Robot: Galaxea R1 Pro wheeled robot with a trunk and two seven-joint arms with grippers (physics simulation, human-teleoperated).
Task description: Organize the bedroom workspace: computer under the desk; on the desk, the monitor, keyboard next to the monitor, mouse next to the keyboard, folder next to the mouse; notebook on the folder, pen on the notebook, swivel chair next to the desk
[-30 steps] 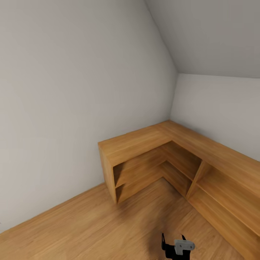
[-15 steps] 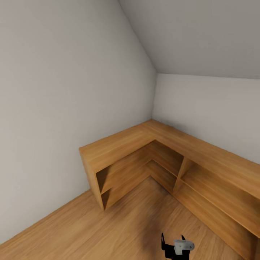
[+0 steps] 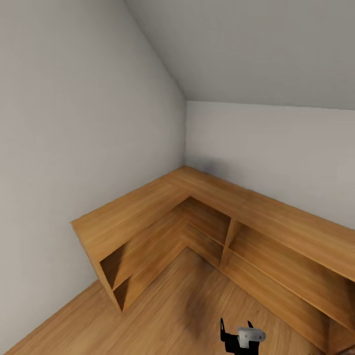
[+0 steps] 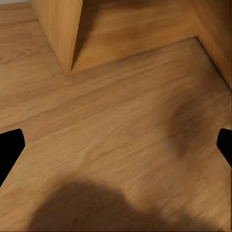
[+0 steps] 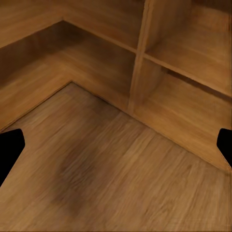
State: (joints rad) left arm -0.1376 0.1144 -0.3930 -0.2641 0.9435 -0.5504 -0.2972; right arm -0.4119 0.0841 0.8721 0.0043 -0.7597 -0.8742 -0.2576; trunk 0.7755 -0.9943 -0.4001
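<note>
While none of the task's things are seen, an L-shaped wooden cabinet (image 3: 148, 207) is faced in a room corner; left gripper (image 4: 116, 145) and right gripper (image 5: 116, 145) are spread wide over wood floor (image 3: 162, 315).

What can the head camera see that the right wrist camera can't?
Head view alone: the grey walls, the sloped ceiling, and the wooden corner cabinet's flat top. In both views: the black fingertips of the right gripper, spread wide apart. Both share the cabinet's open shelves and the wooden floor.
</note>
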